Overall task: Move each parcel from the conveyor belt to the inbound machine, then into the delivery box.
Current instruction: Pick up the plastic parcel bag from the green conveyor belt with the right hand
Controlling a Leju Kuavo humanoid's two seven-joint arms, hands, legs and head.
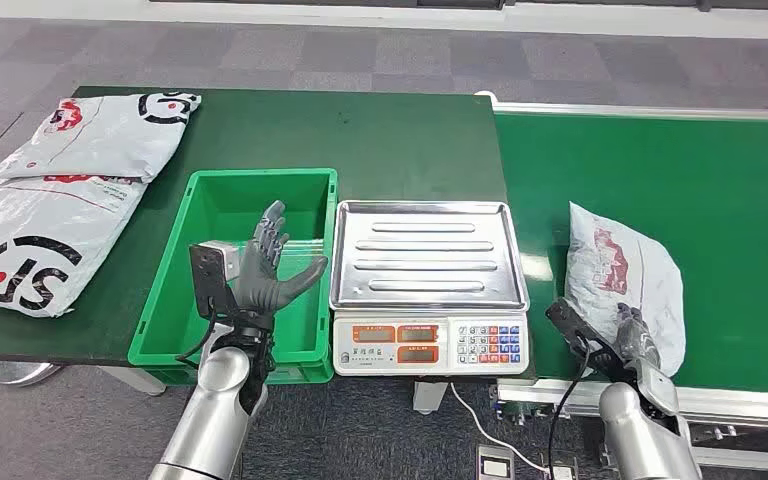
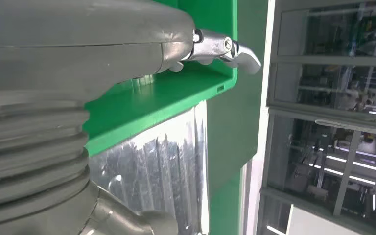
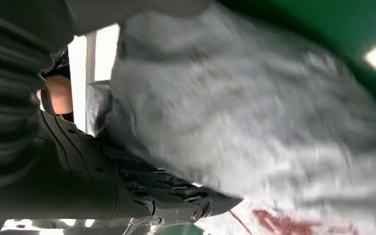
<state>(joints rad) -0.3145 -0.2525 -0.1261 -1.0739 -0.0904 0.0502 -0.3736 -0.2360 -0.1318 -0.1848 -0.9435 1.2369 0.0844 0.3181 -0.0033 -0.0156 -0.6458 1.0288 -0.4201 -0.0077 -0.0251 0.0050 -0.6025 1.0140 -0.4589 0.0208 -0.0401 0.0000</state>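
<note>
A white parcel (image 1: 625, 272) with red print lies on the green conveyor belt (image 1: 720, 190). My right hand (image 1: 640, 342) is at its near end, fingers resting on the wrapper. In the right wrist view the blurred parcel (image 3: 254, 112) presses close against my hand, whose dark fingers (image 3: 166, 196) lie stretched along it. My left hand (image 1: 265, 265) hovers open and empty over the green delivery box (image 1: 175, 262); in the left wrist view its fingertip (image 2: 225, 48) pokes past the box wall (image 2: 176, 93). The scale with its steel tray (image 1: 428, 255) stands between box and belt, empty.
Two more white parcels (image 1: 95, 135) (image 1: 35, 245) lie on the green table's left side. The scale's keypad and display (image 1: 430, 345) face me at the table's front edge. Its cable (image 1: 480, 425) hangs toward the floor.
</note>
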